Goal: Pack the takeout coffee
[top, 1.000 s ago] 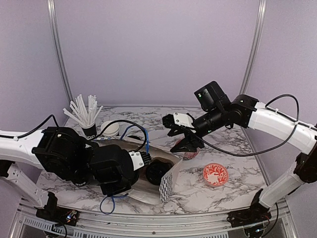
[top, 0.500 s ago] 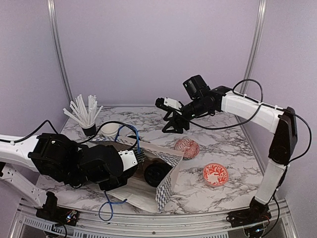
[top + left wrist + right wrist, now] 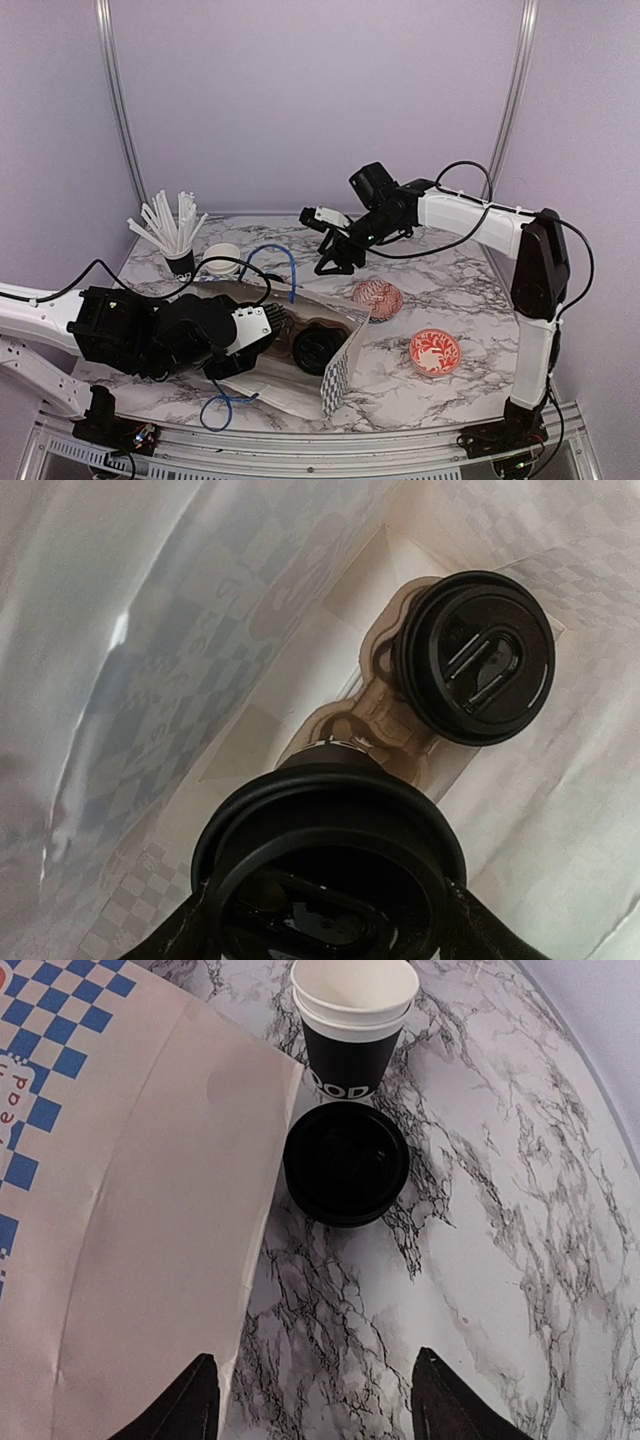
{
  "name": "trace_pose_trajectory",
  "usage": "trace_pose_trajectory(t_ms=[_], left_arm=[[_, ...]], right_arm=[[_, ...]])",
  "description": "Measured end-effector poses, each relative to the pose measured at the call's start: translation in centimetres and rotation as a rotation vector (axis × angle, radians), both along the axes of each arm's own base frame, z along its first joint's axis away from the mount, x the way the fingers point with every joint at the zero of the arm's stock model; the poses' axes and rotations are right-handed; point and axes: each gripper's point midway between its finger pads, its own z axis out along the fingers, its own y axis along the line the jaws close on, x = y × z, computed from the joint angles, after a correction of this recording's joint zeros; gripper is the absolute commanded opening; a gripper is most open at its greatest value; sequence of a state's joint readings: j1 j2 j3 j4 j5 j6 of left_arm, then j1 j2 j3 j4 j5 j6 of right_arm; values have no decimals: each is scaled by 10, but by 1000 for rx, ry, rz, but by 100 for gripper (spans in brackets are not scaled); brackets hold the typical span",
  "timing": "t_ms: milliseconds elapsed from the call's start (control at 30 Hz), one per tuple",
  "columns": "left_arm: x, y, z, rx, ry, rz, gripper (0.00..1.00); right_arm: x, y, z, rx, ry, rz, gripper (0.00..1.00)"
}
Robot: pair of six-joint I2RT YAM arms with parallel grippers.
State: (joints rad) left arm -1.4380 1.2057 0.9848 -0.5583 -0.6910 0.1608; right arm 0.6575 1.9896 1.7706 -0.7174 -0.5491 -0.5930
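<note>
- Table (image 3: 470, 290): marble; everything for the job sits on its left half (the bowls (image 3: 377, 297) and straws (image 3: 170, 225) look to be no part of it).
- Bag (image 3: 290, 385): stands upright near the front edge; packing goes on inside it and, by my reading, is a good way along.
- Carrier (image 3: 365, 725): tan card tray lying on the bag's bottom; one slot filled, the nearer one hidden behind the held cup, so I cannot tell whether that cup is seated.
- Seated cup (image 3: 478, 660): lidded and in the far slot; this part looks done.
- Held cup (image 3: 330, 880): lidded, inside the bag just beside the seated one; it has yet to be released, and the arm must then draw out.
- Spare cups (image 3: 355, 1020): two nested, no lid, upright just beside the bag; whether they also get packed I cannot tell.
- Lids (image 3: 346, 1163): small black stack touching the spare cups' base.
- Left arm: low over the table, forearm reaching into the bag; left gripper (image 3: 330, 925) clamped on the held cup's lid rim, a finger on each side.
- Right arm: stretched across the back toward the left, wrist tipped down; right gripper (image 3: 318, 1400) hovers to the right of the lids, jaws apart, nothing between them.
</note>
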Motion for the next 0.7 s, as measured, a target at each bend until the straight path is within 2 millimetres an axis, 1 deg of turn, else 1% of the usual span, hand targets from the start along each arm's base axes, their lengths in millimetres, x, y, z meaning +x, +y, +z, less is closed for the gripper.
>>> trace_pose_trajectory(t_ms=[233, 467, 700], left_arm=[[9, -2, -14, 21, -12, -21, 53], [9, -10, -13, 15, -22, -62, 52], [4, -8, -21, 36, -11, -102, 49]], right_arm=[[-1, 0, -2, 2, 13, 4, 63], [1, 2, -8, -9, 32, 5, 63], [5, 6, -23, -28, 61, 6, 63]])
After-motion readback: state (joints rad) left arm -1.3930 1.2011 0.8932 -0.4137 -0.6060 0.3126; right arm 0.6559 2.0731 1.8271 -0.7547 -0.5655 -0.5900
